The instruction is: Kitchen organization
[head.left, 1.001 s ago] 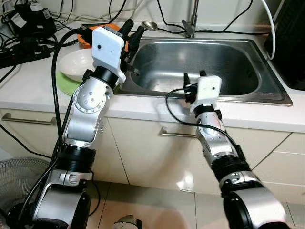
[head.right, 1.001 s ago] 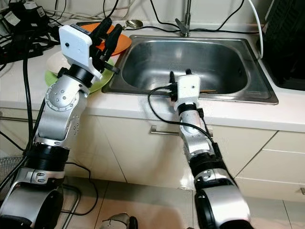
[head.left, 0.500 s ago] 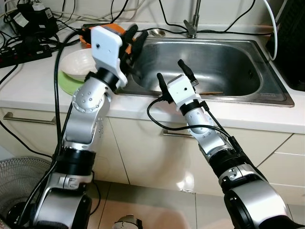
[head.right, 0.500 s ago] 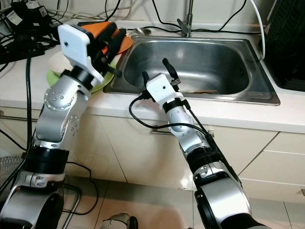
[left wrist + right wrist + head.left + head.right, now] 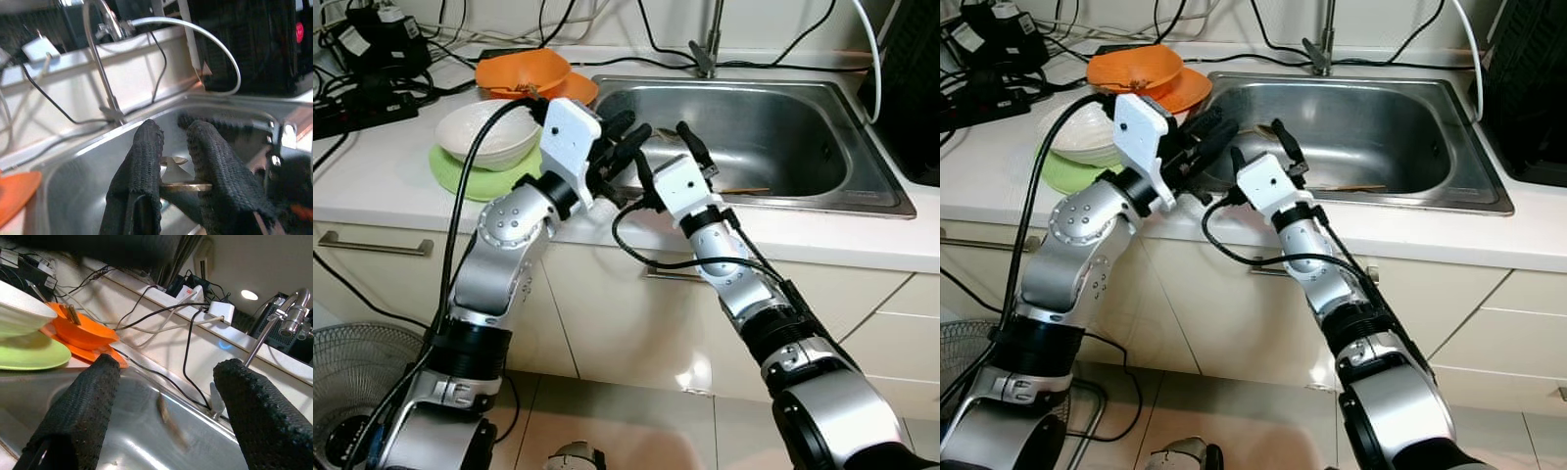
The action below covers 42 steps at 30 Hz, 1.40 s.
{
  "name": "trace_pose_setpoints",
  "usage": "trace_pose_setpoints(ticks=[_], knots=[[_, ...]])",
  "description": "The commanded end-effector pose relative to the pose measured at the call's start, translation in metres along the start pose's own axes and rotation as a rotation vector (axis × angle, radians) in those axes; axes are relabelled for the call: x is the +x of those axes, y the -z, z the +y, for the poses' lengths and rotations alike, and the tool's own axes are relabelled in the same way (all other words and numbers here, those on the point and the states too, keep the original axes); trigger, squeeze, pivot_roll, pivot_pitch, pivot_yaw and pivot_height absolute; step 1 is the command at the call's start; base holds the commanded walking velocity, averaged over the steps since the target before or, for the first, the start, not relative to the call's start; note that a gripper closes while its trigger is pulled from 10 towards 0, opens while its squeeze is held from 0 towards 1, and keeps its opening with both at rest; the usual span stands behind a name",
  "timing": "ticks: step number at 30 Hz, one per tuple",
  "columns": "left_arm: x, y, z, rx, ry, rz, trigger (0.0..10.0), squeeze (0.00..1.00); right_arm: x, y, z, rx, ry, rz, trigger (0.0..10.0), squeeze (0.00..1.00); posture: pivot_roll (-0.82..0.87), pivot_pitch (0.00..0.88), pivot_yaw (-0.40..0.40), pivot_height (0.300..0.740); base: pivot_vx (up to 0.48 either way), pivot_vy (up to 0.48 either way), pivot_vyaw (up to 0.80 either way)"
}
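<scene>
L hand [image 5: 625, 147] now lower w/ spoon [image 5: 182, 185], over sink [image 5: 822, 201]

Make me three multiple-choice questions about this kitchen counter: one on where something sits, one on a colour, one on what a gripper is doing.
1. The white bowl sits: A on the green plate; B in the sink; C on the floor.
2. The bowl behind it is: A blue; B orange; C black.
3. The left gripper is: A open; B shut on a cup; C shut on a metal spoon.
Key: A, its base rests on the plate; B, plainly orange; C, the left wrist view shows the spoon pinched between the fingers.
</scene>
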<state>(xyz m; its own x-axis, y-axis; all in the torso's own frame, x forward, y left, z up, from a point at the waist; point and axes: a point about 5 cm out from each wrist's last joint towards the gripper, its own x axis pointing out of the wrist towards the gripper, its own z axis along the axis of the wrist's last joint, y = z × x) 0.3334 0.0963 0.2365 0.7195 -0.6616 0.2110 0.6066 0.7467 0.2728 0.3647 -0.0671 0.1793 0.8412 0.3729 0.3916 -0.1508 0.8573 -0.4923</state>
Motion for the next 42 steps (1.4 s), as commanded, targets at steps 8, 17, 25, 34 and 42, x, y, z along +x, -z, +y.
trace_pose_setpoints(ticks=[8,17,25,34,42], knots=[[-0.0018,-0.0005,-0.0024,-0.018,0.036,0.021,10.0,0.0,0.0053,-0.0082,-0.0004,0.014,0.012,-0.04,10.0,0.0,0.2,0.009,0.063,0.74,0.0,0.0,0.0],[-0.0026,0.0035,-0.0028,-0.022,0.04,0.051,10.0,0.0,0.0062,-0.0111,0.0002,0.036,0.011,-0.057,0.0,0.0,0.21,0.01,0.066,0.74,0.0,0.0,0.0],[-0.0027,0.0026,-0.0014,-0.029,0.037,0.052,10.0,0.0,0.0073,-0.0128,-0.0003,0.044,0.014,-0.065,0.0,0.0,0.2,0.005,0.068,0.74,0.0,0.0,0.0],[-0.003,0.002,-0.0003,-0.036,0.032,0.05,10.0,0.0,0.0072,-0.0133,0.0006,0.052,0.011,-0.069,0.0,0.0,0.2,0.0,0.071,0.74,0.0,0.0,0.0],[-0.0011,0.0013,-0.0003,-0.037,0.029,0.047,10.0,0.0,0.0067,-0.0133,0.0012,0.073,0.02,-0.066,0.0,0.0,0.2,0.0,0.077,0.74,0.0,0.0,0.0]])
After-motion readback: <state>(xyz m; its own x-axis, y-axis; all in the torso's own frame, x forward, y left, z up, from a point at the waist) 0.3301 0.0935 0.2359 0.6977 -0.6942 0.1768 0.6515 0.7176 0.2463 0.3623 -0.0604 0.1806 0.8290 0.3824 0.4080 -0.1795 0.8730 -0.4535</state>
